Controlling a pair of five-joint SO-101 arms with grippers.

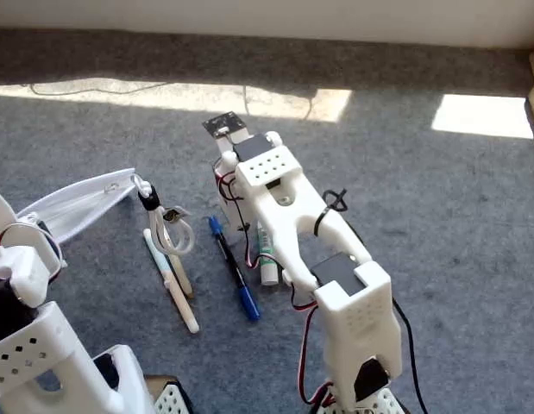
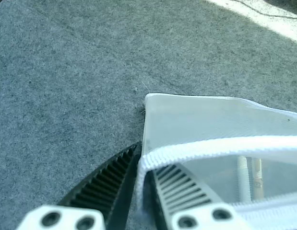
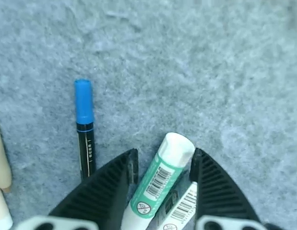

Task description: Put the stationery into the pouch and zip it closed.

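Note:
A translucent white pouch (image 1: 81, 201) is held up off the carpet at the left, and its zip pull with a ring (image 1: 174, 229) points toward the pens. My left gripper (image 2: 144, 163) is shut on the pouch's (image 2: 206, 124) woven rim, holding the mouth open. A green-and-white glue stick (image 3: 160, 184) lies on the carpet with a second barcoded white stick (image 3: 183, 210) beside it. My right gripper (image 3: 164, 153) is open, a finger on either side of the two sticks. The blue-capped black pen (image 1: 235, 271) and two cream pens (image 1: 173, 280) lie between the pouch and the glue stick (image 1: 266, 255).
Grey carpet covers the whole floor, with bright sun patches (image 1: 482, 115) at the back. A black cable (image 1: 85, 87) runs along the far edge. The right arm (image 1: 288, 211) stretches over the middle, and the left arm (image 1: 29, 319) stands at the near left.

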